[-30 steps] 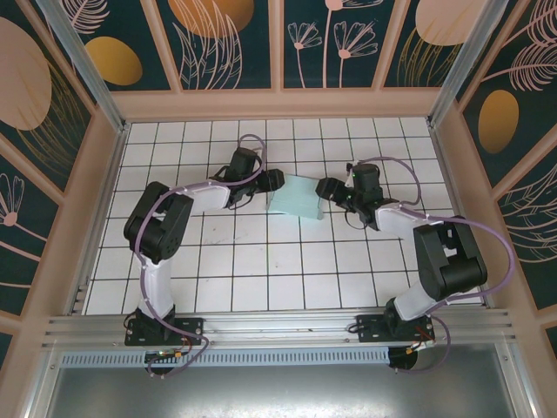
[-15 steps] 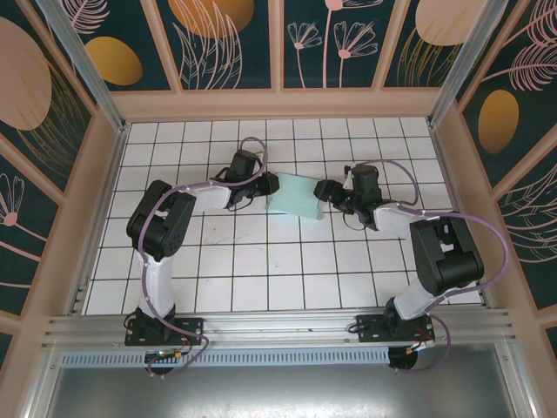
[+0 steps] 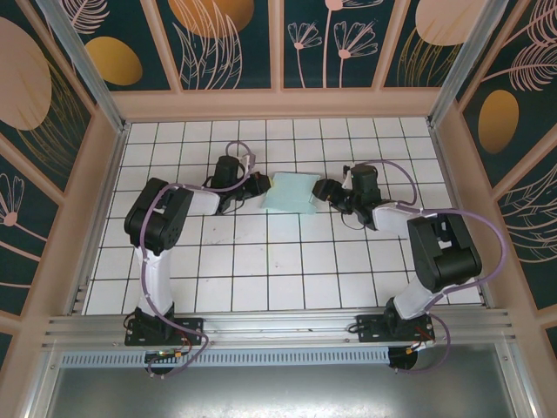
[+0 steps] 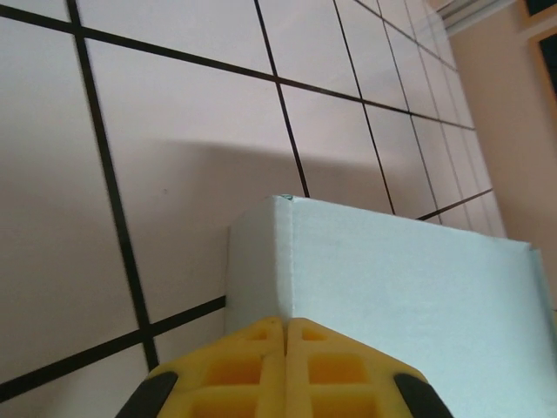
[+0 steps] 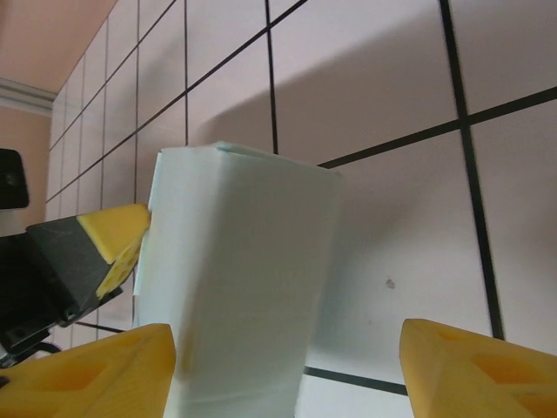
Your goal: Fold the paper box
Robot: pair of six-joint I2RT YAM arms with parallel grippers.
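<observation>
Paper box (image 3: 290, 192) lies between your arms: left end effector (image 3: 259, 185), fingers together, touches its left end; right end effector (image 3: 324, 191), fingers apart, faces its right end.

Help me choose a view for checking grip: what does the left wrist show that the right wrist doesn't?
Left wrist: the left claw shut, fingertips against the box's near corner. Right wrist: the right claw open wide, the box standing between its fingers, the left claw's tip at its far side. Both: the pale box on the tiled table.
</observation>
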